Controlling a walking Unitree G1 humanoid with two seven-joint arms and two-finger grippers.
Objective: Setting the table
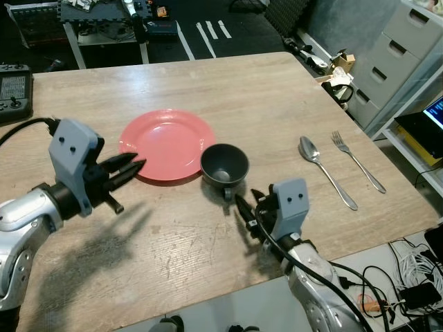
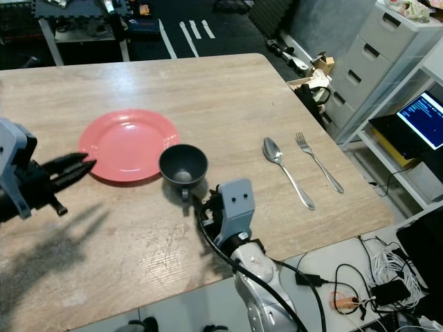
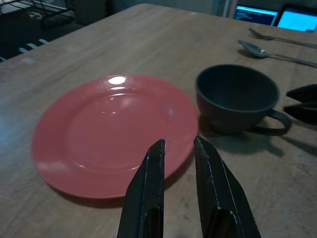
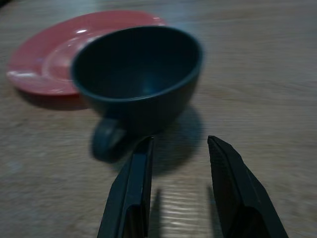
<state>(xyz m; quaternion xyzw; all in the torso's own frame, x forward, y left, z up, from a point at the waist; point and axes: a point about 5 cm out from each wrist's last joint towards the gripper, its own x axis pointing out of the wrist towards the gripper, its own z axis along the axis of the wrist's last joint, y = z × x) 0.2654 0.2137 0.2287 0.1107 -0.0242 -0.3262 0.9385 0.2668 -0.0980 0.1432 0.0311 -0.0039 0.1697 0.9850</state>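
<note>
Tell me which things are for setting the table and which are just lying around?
For the table:
red plate
dark cup
spoon
fork
left gripper by the plate's edge, open
right gripper open, just short of the cup's handle

Just lying about:
black controller at the table corner
grey drawers
laptop
floor cables

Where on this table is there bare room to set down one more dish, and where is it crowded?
Free: the far table beyond the red plate; the strip between the dark cup and the spoon. Crowded: plate and cup sit close together, with the left gripper at the plate's near rim and the right gripper by the cup's handle. The fork lies beside the spoon.
</note>
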